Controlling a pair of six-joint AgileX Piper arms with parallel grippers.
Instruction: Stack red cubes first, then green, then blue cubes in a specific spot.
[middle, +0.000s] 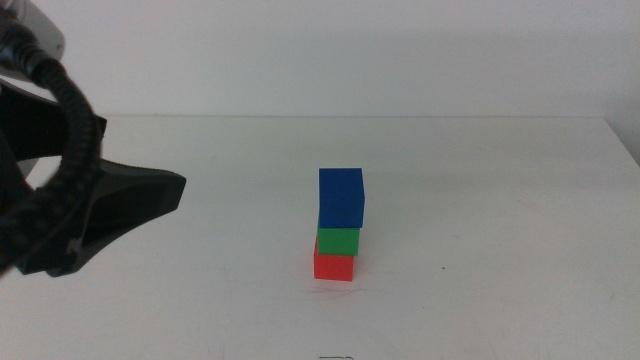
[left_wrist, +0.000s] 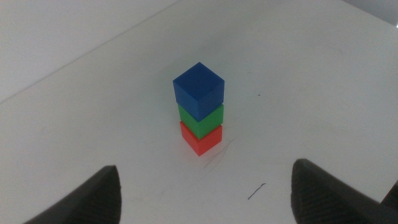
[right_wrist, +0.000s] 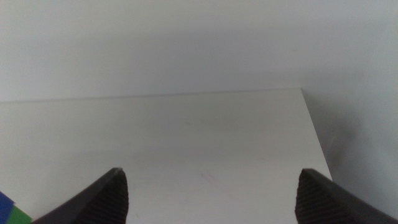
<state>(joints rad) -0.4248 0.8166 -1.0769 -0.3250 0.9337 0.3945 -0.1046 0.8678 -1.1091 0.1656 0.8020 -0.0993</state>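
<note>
The red cube (middle: 334, 265) stands on the white table (middle: 480, 220) near the middle. The green cube (middle: 339, 241) sits on it and the blue cube (middle: 342, 197) is on top, shifted slightly right. In the left wrist view the stack shows red (left_wrist: 201, 139), green (left_wrist: 200, 121) and blue (left_wrist: 198, 89). My left gripper (middle: 150, 200) hangs open and empty to the left of the stack, apart from it; its jaws (left_wrist: 205, 168) stand wide apart. My right gripper (right_wrist: 211, 173) is open and empty, out of the middle view; its view shows only a sliver of blue (right_wrist: 5, 202) and green (right_wrist: 22, 216).
The table's far edge (middle: 400, 116) meets a plain white wall. Its right far corner (right_wrist: 301, 91) shows in the right wrist view. A thin dark scratch mark (left_wrist: 256, 191) lies on the table in front of the stack.
</note>
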